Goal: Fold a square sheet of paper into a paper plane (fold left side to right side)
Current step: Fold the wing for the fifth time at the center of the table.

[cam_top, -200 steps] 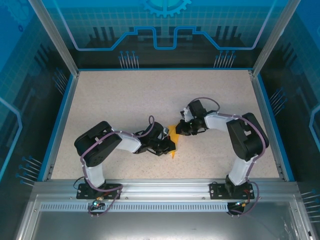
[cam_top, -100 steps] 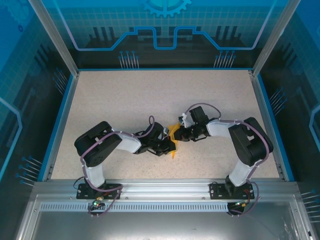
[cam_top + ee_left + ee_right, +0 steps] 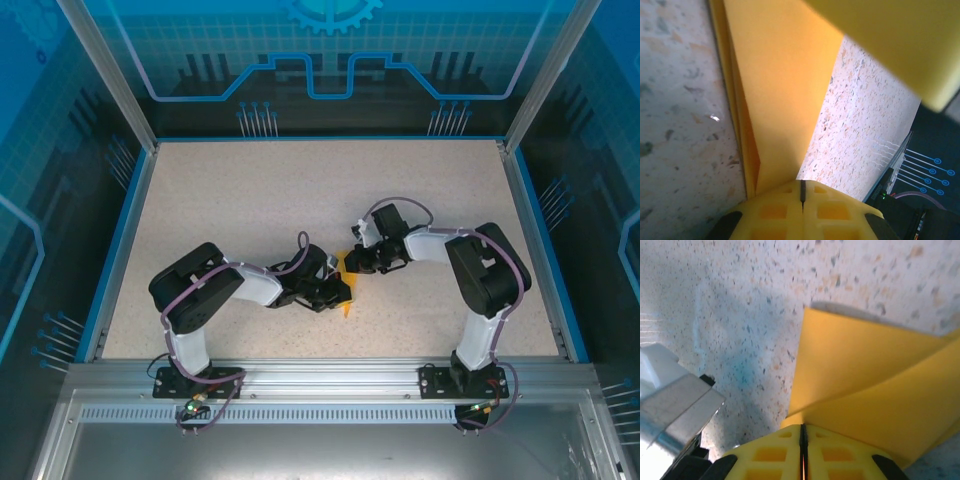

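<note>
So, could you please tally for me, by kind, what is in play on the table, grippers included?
orange paper, folded: 1
grippers: 2 (left gripper and right gripper, each shut on it)
Total: 3

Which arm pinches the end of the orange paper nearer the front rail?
The left gripper: it clamps the near end of the orange paper, while the right gripper clamps the end farther back on the table.

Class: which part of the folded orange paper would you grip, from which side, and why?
Pinch a folded edge of the orange paper, coming in low from the side. Its faces are broad and flat; only thin layered edges fit between fingers, as the left gripper and right gripper show.
</note>
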Controlling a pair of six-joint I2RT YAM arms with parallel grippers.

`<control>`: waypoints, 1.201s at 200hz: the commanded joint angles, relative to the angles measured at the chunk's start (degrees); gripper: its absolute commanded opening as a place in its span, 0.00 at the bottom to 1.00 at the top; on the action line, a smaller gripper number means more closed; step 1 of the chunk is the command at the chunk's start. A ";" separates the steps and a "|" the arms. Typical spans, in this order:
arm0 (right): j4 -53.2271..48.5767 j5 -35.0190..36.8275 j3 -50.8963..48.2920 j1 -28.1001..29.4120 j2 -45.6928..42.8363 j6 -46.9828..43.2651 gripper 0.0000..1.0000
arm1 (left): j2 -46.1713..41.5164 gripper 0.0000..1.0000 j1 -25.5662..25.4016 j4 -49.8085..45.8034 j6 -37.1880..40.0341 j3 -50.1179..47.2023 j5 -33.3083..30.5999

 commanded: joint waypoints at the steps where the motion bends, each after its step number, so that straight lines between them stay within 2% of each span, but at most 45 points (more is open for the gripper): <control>1: -3.29 3.04 2.19 -0.57 2.01 -2.89 0.10 | 2.89 0.00 -1.06 -7.05 -0.36 -1.80 -1.35; 83: -3.88 5.91 4.46 -2.54 4.57 -4.99 0.10 | 3.16 0.00 -1.03 -7.13 -0.39 -1.75 -1.26; 240: -7.09 4.24 16.78 -9.98 9.28 -6.67 0.11 | 3.04 0.00 -1.08 -5.58 -0.72 -2.68 -1.23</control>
